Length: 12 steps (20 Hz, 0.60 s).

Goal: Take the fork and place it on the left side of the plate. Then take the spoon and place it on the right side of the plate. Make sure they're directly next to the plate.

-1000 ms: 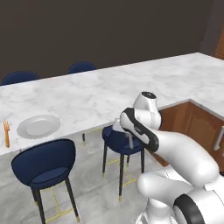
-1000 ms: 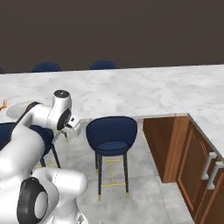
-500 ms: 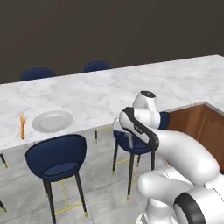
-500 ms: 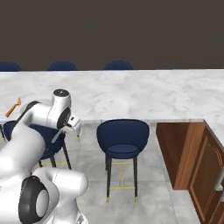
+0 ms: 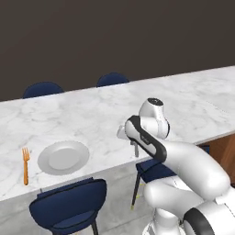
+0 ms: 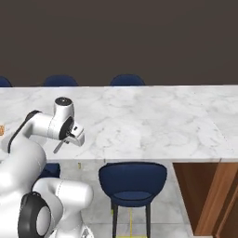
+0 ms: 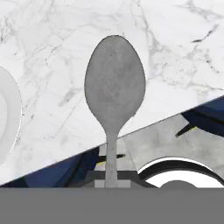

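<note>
Since half a second earlier, the base had driven left. Fork [image 5: 25, 165] lay at the plate's [image 5: 63, 157] nine o'clock, tines toward twelve. Gripper [image 5: 136, 149] was clamped on the spoon [image 7: 113, 96], which hung lengthwise, bowl out beyond the fingers.

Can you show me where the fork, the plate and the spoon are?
the fork [image 5: 25, 165]: left base view, on the middle of its orange handle.
the plate [image 5: 63, 157]: left base view, on its recessed centre.
the spoon [image 7: 114, 85]: hand view, on its grey bowl.
</note>
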Motion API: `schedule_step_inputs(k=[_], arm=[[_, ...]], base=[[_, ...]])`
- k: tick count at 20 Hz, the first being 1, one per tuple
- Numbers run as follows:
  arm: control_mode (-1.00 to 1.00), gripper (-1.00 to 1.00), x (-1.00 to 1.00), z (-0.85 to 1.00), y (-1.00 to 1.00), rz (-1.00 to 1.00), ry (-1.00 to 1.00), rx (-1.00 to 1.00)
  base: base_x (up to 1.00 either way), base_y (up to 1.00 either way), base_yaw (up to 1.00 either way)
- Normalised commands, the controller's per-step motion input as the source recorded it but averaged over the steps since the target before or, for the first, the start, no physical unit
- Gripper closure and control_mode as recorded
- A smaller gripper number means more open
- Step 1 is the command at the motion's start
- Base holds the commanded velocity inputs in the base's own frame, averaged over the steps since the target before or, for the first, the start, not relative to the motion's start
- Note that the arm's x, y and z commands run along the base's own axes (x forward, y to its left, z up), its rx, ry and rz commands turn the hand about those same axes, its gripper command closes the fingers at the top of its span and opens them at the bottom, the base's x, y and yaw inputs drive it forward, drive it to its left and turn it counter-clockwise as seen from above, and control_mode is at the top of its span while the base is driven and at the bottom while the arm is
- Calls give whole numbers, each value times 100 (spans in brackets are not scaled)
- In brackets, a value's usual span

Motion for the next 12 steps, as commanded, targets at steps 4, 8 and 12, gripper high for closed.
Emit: schedule_step_inputs(k=[4, 8, 12], arm=[[100, 100, 0, 0, 0, 0, 0, 0], [100, 100, 0, 0, 0, 0, 0, 0], [100, 100, 0, 0, 0, 0, 0, 0]], base=[[37, 0, 0], [0, 0, 0], [0, 0, 0]])
